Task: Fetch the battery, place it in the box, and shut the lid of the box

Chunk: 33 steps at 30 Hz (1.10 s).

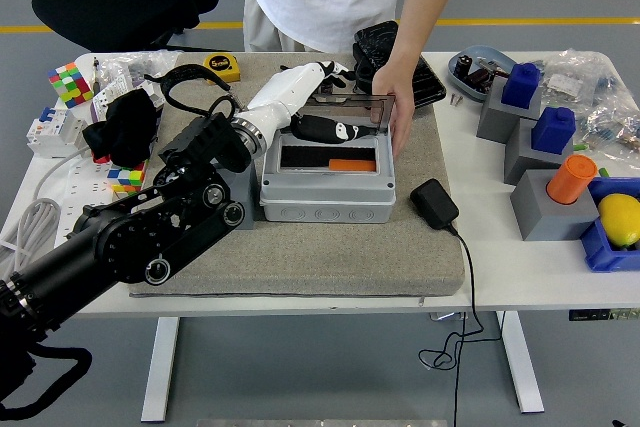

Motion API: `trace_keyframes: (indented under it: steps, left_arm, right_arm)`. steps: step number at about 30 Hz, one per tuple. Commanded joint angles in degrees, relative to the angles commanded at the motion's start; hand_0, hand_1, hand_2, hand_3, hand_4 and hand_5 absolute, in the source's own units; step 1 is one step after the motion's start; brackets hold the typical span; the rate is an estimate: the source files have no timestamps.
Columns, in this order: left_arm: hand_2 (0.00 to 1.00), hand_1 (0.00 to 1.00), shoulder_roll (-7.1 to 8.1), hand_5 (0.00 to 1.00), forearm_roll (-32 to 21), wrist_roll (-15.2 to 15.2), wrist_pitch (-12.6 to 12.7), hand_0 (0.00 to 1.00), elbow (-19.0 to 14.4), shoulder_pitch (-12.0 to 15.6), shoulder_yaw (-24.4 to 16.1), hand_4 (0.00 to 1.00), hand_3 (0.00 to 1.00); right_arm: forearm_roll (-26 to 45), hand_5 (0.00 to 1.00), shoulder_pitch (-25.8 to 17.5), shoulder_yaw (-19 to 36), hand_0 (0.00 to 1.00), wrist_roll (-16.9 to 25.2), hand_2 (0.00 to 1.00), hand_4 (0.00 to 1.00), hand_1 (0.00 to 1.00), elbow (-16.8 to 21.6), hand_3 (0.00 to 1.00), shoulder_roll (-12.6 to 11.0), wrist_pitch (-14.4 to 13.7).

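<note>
The grey box (325,192) stands open on the grey mat, with the orange battery (352,164) lying inside at its right. The clear lid (365,110) stands raised at the box's back edge. My left hand (340,125) reaches in from the left over the lid's left part. Its black thumb lies across the lid's front and its fingers curl over the top edge. A person's hand (400,112) rests against the lid's right end. My right arm is out of view.
A black power adapter (434,202) with its cable lies right of the box. Tape measures (222,68), a black cloth (385,47), Rubik's cubes (70,82) and a power strip (75,217) are at the back and left. Grey blocks with blue and orange pieces (540,147) stand at the right.
</note>
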Motion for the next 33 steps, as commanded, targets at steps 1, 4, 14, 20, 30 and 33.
trace_keyframes:
  steps: [1, 4, 14, 20, 30, 33]
  left_arm:
    - [0.732, 0.77, 0.25, 0.49, -0.19, 0.47, -0.42, 0.769, -0.57, 0.07, 0.52, 0.962, 0.76]
    - [0.732, 0.77, 1.07, 0.49, -0.76, 1.79, -1.5, 0.769, -2.93, 0.55, 1.86, 0.962, 0.76]
    - [0.72, 0.753, 3.4, 0.509, -1.36, 7.83, -5.68, 0.752, -10.96, 3.15, 2.93, 0.949, 0.751]
    - [0.72, 0.75, 4.1, 0.484, -2.54, 8.56, -6.38, 0.745, -11.56, 4.35, 3.87, 0.953, 0.75]
    - [0.723, 0.753, 3.73, 0.5, -3.27, 1.9, -0.56, 0.741, -15.11, 11.13, -4.29, 0.968, 0.75]
    - [0.721, 0.744, 3.46, 0.511, -6.07, -2.08, 2.78, 0.726, -16.45, 14.14, -7.76, 0.972, 0.752]
  right_arm:
    - [-0.03, 0.505, -0.01, 0.05, 0.501, 0.03, 0.658, 0.961, 0.614, 0.01, 0.576, 0.0, -0.02]
    - [-0.16, 0.505, -0.07, 0.28, 0.501, 0.44, 0.658, 0.961, 0.614, 0.07, 0.576, 0.0, -0.24]
    - [-0.13, 0.506, -0.24, 0.41, 0.499, 0.51, 0.657, 0.961, 0.614, 0.03, 0.575, -0.07, -0.21]
    - [-0.22, 0.505, -0.23, 0.6, 0.5, 0.53, 0.657, 0.961, 0.611, 0.05, 0.575, -0.07, -0.24]
    - [-0.15, 0.505, -0.3, 0.48, 0.5, 0.53, 0.657, 0.961, 0.612, -0.05, 0.575, 0.06, -0.22]
    - [0.17, 0.505, -0.41, 0.11, 0.5, 0.47, 0.657, 0.961, 0.612, -0.18, 0.574, 0.07, -0.15]
